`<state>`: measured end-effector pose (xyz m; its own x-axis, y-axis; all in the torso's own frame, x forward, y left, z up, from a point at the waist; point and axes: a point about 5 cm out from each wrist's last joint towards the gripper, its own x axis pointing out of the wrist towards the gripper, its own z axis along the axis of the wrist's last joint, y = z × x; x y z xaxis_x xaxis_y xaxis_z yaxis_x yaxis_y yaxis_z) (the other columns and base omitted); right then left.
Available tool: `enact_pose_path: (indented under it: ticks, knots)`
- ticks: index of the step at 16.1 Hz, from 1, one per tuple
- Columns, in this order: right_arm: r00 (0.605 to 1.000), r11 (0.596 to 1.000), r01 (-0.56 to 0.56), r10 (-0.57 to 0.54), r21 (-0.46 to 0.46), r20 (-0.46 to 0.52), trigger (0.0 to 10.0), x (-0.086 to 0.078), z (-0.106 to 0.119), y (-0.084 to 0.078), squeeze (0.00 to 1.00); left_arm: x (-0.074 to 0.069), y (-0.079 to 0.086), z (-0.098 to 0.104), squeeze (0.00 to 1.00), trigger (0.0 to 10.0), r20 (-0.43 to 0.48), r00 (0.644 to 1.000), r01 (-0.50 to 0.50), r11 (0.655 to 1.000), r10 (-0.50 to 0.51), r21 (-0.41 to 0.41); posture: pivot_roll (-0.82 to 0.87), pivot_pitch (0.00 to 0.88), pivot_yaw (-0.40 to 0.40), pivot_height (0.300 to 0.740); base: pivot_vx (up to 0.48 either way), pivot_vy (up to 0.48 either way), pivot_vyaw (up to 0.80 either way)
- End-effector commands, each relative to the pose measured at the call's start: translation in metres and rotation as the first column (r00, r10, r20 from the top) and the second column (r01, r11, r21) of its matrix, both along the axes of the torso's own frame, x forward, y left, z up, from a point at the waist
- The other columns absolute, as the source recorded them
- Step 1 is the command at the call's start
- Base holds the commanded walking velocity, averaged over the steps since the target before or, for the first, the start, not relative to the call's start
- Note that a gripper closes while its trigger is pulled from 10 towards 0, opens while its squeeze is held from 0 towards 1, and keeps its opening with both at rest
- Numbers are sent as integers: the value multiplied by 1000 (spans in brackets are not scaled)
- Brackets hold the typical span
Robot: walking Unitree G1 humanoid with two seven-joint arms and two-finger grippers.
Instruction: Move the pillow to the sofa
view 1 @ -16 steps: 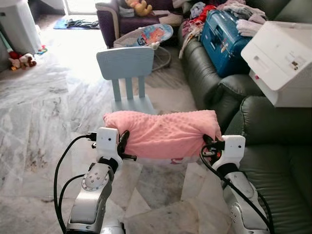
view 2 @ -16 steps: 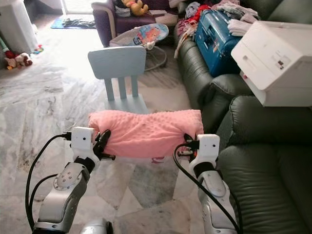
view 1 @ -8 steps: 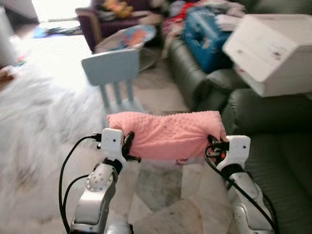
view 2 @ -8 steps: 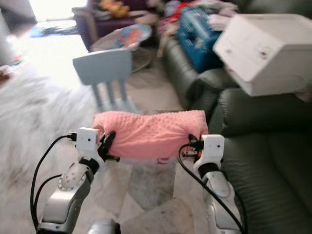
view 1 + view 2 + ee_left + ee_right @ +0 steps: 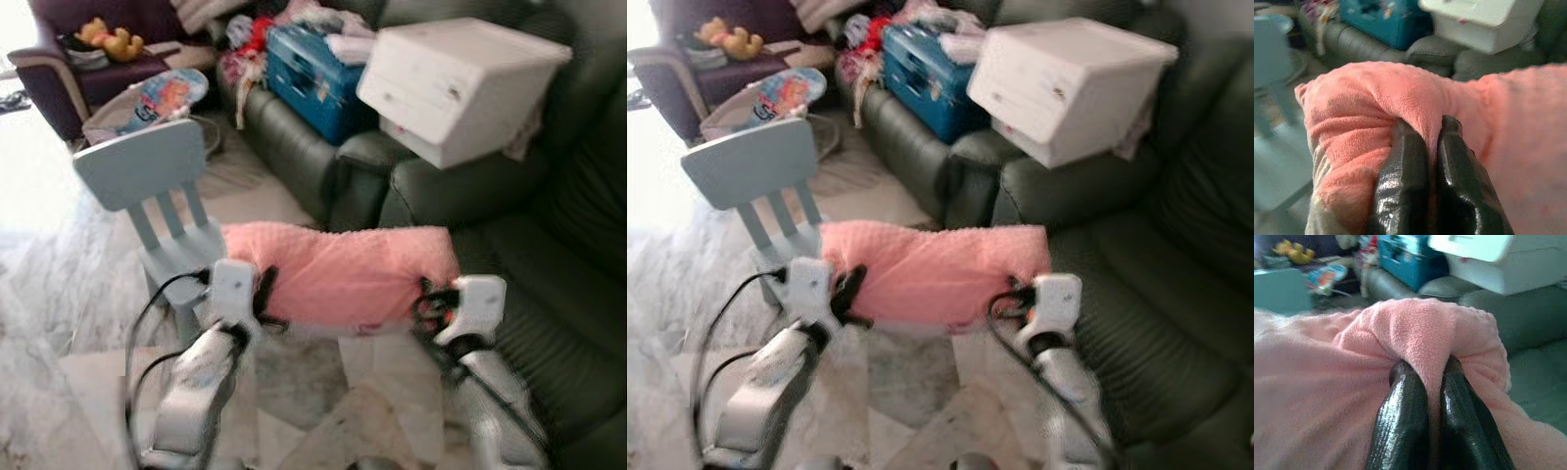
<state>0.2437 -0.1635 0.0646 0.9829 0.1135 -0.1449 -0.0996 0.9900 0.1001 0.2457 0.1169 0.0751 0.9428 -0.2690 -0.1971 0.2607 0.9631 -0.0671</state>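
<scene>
Both arms reach forward at mid-frame, left gripper (image 5: 1431, 137) and right gripper (image 5: 1429, 369) each pinched tight on a pillow (image 5: 343, 274) end, sofa (image 5: 549, 284) at right.

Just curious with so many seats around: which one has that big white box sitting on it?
The dark green leather sofa: the white plastic box rests on its armrest. The pale blue child's chair is bare.

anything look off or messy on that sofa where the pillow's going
Yes. A white box sits tilted on the dark sofa's armrest, hanging over its edge, and further back a blue suitcase and loose clothes pile on the seats. The pink pillow hangs level between the left gripper and right gripper.
</scene>
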Motion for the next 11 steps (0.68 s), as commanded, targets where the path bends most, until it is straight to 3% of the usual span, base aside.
enact_pose_path:
  ticks: [1,6,11]
  knots:
    - [999,1000,3,-3,-8,34,10000,3,7,-2,0,3,-3,7,0,10000,34,999,14,1000,-14,-1,-6,0,-32,740,0,476,0]
    - [1000,1000,0,0,-4,30,10000,2,6,0,0,2,-4,7,0,10000,41,999,22,1000,-22,-2,-6,0,-33,740,0,466,0]
    - [1000,1000,-1,1,-4,29,10000,2,5,0,0,5,-2,9,0,10000,84,996,-4,998,-1,55,-6,0,-34,740,0,0,0]
